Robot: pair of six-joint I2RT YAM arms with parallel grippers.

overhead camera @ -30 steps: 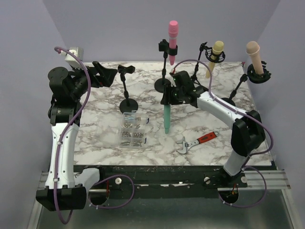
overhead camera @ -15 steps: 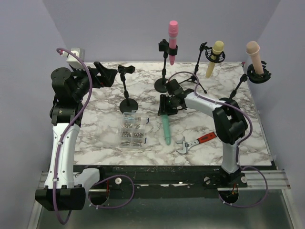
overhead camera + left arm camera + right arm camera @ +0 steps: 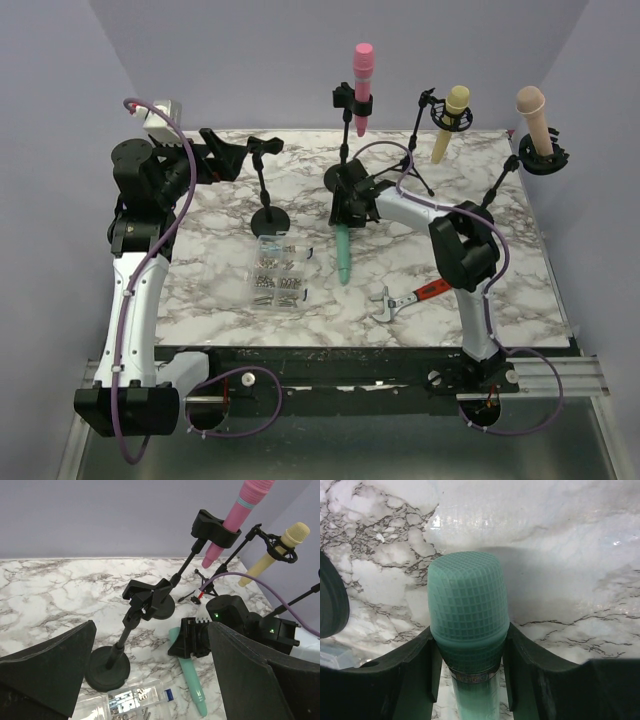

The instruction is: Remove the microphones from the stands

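A teal microphone (image 3: 344,255) lies slanted on the marble table with its tail end toward me. My right gripper (image 3: 348,212) is shut on it just below its mesh head (image 3: 468,605), with one finger (image 3: 417,670) on each side. It also shows in the left wrist view (image 3: 192,685). The black stand (image 3: 266,190) with an empty clip (image 3: 147,596) stands to its left. My left gripper (image 3: 235,158) is open and empty, hovering just left of the clip.
Three other stands at the back hold a pink microphone (image 3: 361,75), a yellow one (image 3: 455,112) and a beige one (image 3: 533,118). A clear box of screws (image 3: 278,272) lies near the empty stand's base. A red-handled wrench (image 3: 415,295) lies front right.
My right gripper has carried the teal microphone left and down toward the table while the arm folded in. My left gripper has barely moved beside the empty clip.
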